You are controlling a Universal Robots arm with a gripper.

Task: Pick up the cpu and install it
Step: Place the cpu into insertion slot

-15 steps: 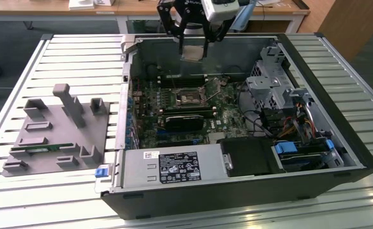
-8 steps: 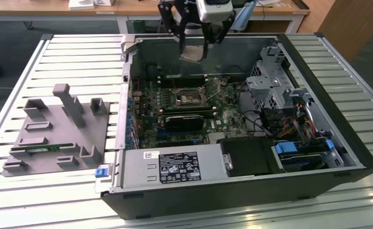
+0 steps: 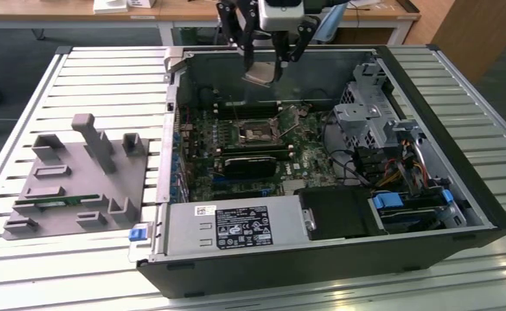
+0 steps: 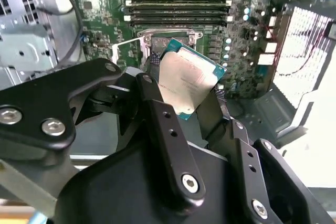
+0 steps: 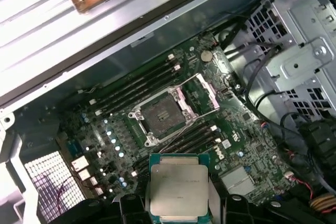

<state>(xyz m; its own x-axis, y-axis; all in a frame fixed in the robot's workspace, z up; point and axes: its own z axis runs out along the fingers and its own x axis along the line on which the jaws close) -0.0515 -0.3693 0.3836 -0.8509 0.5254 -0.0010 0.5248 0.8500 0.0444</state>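
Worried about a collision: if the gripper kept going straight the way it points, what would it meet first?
Probably the green motherboard near its open metal-framed socket: the gripper, shut on the silvery square cpu, points down at it, though depth is unclear.

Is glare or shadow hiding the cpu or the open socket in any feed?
Exterior view: even light, socket dim but visible. Second wrist view: cpu lid washes pale, background past the board burns white. First wrist view: cpu and socket evenly lit, vent grille glares.
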